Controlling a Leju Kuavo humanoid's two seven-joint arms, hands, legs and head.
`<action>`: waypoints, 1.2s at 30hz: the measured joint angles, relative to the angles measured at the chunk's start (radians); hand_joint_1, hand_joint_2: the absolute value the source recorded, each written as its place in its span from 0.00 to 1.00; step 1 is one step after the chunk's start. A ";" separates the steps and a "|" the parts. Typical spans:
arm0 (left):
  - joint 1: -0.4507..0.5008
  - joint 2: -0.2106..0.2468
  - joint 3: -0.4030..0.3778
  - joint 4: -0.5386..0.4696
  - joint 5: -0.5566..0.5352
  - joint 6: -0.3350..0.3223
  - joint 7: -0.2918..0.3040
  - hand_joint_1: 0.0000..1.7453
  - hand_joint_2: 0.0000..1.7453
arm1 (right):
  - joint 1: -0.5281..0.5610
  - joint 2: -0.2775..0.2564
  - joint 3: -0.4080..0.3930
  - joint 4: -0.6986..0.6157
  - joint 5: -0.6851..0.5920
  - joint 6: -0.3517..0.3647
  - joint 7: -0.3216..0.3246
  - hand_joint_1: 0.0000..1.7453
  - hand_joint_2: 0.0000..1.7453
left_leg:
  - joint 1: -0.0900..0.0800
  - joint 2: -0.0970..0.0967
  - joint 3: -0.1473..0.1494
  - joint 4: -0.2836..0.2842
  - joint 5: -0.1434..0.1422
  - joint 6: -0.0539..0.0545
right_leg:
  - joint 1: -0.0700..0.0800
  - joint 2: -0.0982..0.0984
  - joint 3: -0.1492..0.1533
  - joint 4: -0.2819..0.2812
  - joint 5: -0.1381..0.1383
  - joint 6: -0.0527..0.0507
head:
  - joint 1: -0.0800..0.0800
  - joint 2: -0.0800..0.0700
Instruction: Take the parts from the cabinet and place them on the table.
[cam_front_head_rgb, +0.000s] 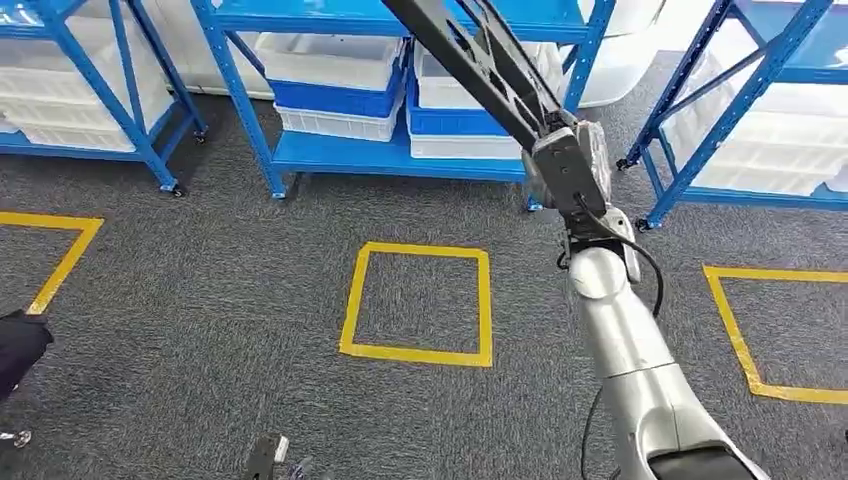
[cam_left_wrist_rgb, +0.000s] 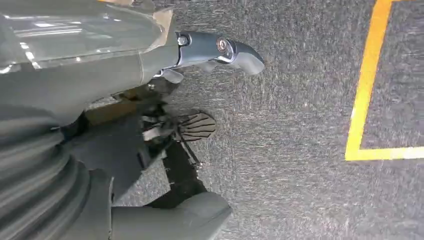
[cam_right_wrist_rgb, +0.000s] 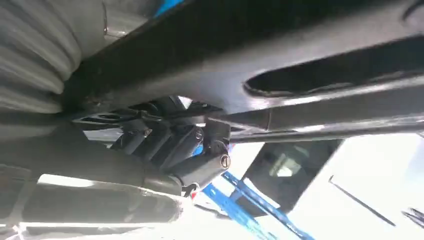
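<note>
Right hand fingers wrapped on a long black metal part, raised before the blue shelving. Left hand hangs over grey carpet, fingers seemingly apart, holding nothing.

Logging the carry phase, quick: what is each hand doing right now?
Left hand: holds nothing, fingers apart, hanging over the carpet.
Right hand: grips a long black part, fingers curled around it.
</note>
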 joint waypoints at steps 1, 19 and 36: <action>0.000 0.000 -0.001 0.000 0.003 0.000 0.000 0.00 1.00 | 0.004 -0.005 -0.001 -0.004 -0.002 0.000 -0.001 1.00 1.00 | -0.005 0.000 -0.005 -0.001 0.006 0.009 | -0.002 0.000 -0.001 -0.006 0.010 0.007 | -0.001 0.000; 0.010 0.006 0.004 0.000 0.043 -0.009 -0.012 0.00 1.00 | 0.038 -0.035 -0.006 -0.015 -0.020 -0.001 -0.013 1.00 1.00 | -0.005 0.011 -0.105 -0.009 0.113 0.045 | -0.011 0.007 0.092 -0.010 -0.089 0.008 | 0.007 0.000; 0.011 0.016 0.005 0.000 0.045 -0.008 -0.018 0.00 1.00 | 0.045 -0.021 -0.004 -0.031 -0.012 -0.011 -0.011 1.00 1.00 | 0.023 -0.002 -0.094 -0.106 0.192 0.026 | -0.020 0.005 -0.021 0.216 -0.193 0.003 | 0.011 0.000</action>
